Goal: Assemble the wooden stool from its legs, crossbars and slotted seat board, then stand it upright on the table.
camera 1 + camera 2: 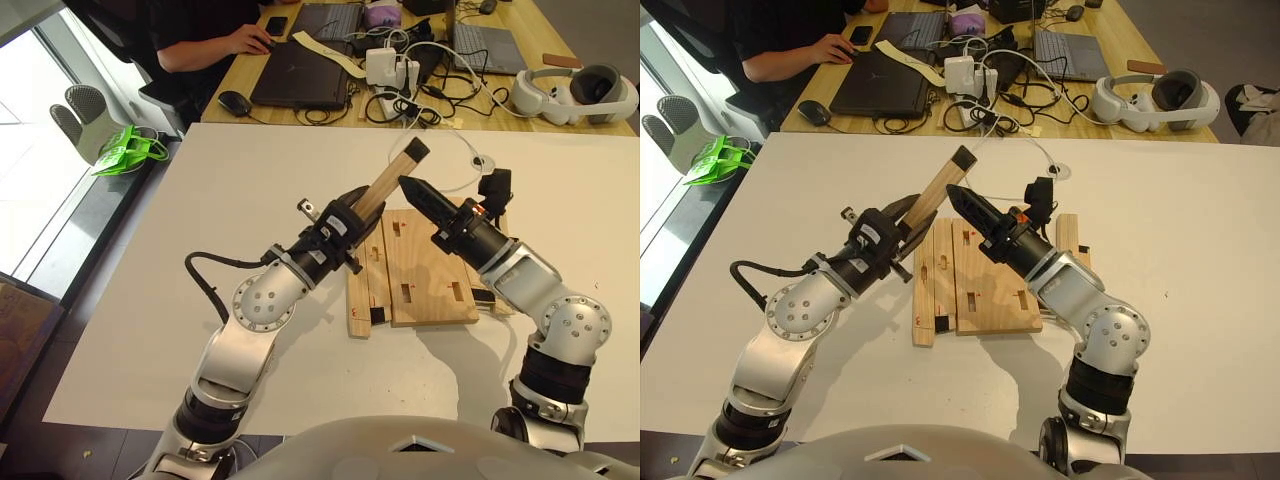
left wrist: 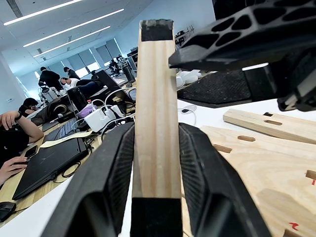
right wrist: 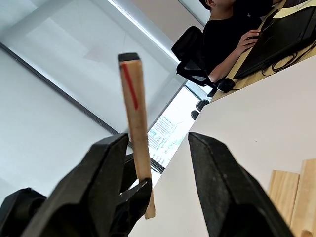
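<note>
— Since no piece is joined to another, how far along would you put it?

— Barely started, I'd judge. The slotted seat board (image 1: pixel 430 272) lies flat on the table (image 1: pixel 200 190) with its slots unfilled. Two loose sticks lie side by side against its left edge, and another (image 1: pixel 1069 232) lies on its right side, partly under the right arm.

— And the arms?

— The left gripper (image 1: pixel 352 222) is clenched on a leg (image 1: pixel 392 178), which it holds off the table, tilted, with the dark tip up over the board's far edge. The right gripper (image 1: pixel 418 192) is spread and grasps nothing. Its tips are just beside the upper part of the leg.

— So what's left?

— Everything: legs into slots, crossbars, then standing the stool up.

— Anything in the way?

— A white cable (image 1: pixel 465 160) loops onto the table near the board's far side. The laptop (image 1: pixel 300 75) and headset (image 1: pixel 575 92) are on the desk behind, well apart.
</note>
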Motion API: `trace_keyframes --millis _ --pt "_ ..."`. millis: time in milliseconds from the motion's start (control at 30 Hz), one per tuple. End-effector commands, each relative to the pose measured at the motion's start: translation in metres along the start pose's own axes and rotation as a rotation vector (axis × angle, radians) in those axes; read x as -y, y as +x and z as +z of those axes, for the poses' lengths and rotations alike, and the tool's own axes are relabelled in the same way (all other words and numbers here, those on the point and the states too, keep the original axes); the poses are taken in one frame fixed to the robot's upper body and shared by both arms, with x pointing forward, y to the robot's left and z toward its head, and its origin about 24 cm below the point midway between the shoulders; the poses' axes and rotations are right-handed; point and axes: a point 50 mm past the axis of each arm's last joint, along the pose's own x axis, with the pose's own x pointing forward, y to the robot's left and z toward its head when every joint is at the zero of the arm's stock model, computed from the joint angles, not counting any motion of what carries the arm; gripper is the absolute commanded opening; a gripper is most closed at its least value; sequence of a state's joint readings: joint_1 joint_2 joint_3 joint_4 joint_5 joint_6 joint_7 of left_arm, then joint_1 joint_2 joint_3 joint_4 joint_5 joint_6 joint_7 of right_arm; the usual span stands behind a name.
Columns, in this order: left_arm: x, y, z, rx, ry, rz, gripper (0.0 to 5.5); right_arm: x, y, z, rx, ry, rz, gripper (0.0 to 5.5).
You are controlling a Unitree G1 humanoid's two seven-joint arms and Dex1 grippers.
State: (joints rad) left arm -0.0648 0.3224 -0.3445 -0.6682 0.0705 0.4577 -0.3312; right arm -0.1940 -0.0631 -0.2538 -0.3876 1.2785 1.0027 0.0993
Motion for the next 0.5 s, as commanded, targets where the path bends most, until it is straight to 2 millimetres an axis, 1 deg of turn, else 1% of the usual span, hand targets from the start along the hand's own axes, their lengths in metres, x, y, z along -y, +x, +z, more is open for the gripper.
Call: trace_keyframes --millis 33,67,100,233,267,433,500 --pt "0.006 0.000 0.005 0.024 0.022 -0.028 1.29 -0.001 0.005 0.005 -0.003 -0.023 0.007 2.30" --pt "0.006 0.000 0.005 0.024 0.024 -0.029 1.29 -0.001 0.006 0.005 -0.004 -0.024 0.011 2.30" --pt "0.007 0.000 0.004 0.022 0.025 -0.029 1.29 -0.001 0.006 0.005 -0.005 -0.026 0.013 2.07" --pt "0.003 0.001 0.002 0.011 0.038 -0.011 1.29 -0.003 0.005 0.005 -0.009 -0.032 0.034 1.55" --pt "0.002 0.001 0.001 0.009 0.043 -0.008 1.29 -0.004 0.004 0.005 -0.010 -0.035 0.040 1.35" --pt "-0.002 0.003 -0.005 -0.028 0.069 0.014 1.29 -0.013 0.000 0.007 -0.032 -0.050 0.126 0.54" --pt "-0.003 0.003 -0.006 -0.029 0.084 0.018 1.29 -0.016 -0.001 0.008 -0.040 -0.061 0.158 0.47"
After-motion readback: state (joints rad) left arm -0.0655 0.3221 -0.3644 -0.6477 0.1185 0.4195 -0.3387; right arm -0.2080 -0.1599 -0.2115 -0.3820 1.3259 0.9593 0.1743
